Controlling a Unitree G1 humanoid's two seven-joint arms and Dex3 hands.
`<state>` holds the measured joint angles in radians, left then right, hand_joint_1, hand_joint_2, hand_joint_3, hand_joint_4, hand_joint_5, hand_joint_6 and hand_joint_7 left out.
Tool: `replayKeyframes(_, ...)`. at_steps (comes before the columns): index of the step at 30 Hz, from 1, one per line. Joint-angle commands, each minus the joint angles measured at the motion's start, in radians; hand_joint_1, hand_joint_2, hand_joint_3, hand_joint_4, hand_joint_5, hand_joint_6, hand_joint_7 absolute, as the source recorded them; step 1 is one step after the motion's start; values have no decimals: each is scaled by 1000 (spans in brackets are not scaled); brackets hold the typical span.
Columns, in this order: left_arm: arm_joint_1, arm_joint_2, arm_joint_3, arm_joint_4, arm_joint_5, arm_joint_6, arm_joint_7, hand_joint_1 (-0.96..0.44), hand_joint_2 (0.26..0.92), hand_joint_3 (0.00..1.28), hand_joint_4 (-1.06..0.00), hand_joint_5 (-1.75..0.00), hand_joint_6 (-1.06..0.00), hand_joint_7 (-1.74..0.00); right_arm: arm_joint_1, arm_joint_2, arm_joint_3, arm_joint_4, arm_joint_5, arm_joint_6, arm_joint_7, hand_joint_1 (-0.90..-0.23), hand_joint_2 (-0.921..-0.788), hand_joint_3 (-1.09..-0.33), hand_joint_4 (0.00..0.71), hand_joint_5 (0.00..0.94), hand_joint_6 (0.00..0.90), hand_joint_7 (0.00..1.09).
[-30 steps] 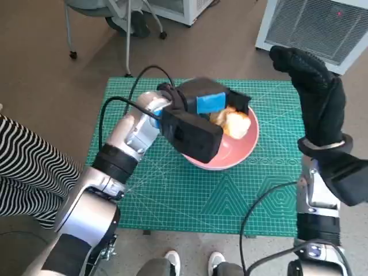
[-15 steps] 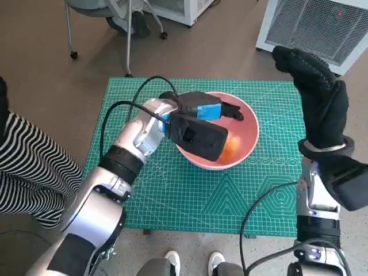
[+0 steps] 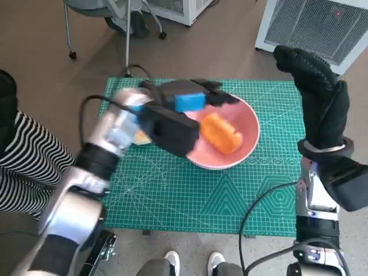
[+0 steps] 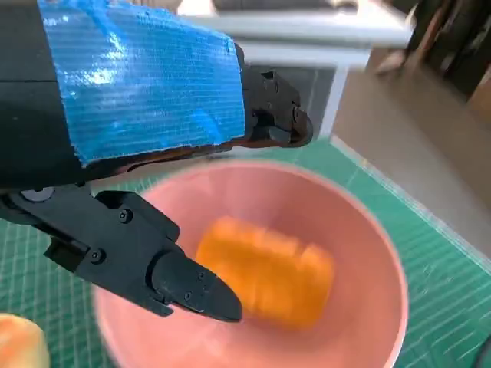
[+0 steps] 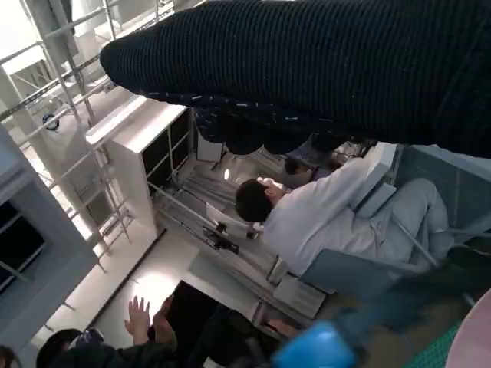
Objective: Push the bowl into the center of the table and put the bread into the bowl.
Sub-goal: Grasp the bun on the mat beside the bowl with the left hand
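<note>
The pink bowl [image 3: 244, 152] stands on the green mat [image 3: 201, 201] near the table's middle, a little toward the right. An orange piece of bread [image 3: 221, 134] lies inside it, uncovered. My left hand [image 3: 187, 103], blue tape on its back, hovers blurred over the bowl's far left rim and holds nothing. The left wrist view shows the bread [image 4: 265, 268] in the bowl [image 4: 368, 230] below that hand [image 4: 138, 100], whose fingers [image 4: 184, 284] are spread. My gloved right hand [image 3: 316, 92] is raised empty above the table's right edge.
A pale yellowish item [image 3: 142, 137] lies on the mat beside my left forearm. A white vented unit [image 3: 322, 26] stands behind the table on the right. A person in striped clothing [image 3: 29, 167] is at the left. Another person [image 5: 322, 215] sits in the right wrist view.
My left hand took the pale bread out of the bowl, let go of it on the mat beside the bowl and drew back up. The orange bread in the bowl now lies uncovered. The right arm has hardly moved.
</note>
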<state>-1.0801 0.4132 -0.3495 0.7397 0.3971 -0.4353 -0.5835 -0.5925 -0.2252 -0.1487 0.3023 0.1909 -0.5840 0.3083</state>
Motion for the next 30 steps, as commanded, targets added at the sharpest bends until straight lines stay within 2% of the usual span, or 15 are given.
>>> replayKeyframes(1,38,91,66,-85,-62,5,-54,-505,809,10,1,1,-160,-85,22,8,4,6,-6,13,-8,-766,-921,-665,161,0,9,540)
replayKeyframes(12,126,234,163,-241,-115,80,-113,-413,799,2,1,1,-180,-74,19,10,1,11,5,16,-4,-766,-921,-663,162,1,12,537)
replayKeyframes(21,164,293,153,-263,-76,132,-133,-388,783,0,1,1,-182,-70,11,15,1,21,14,18,0,-766,-921,-662,164,2,15,536)
replayKeyframes(30,189,289,110,-191,-24,139,-119,-367,758,0,1,1,-178,-58,4,17,3,26,17,19,3,-768,-921,-653,174,6,35,540)
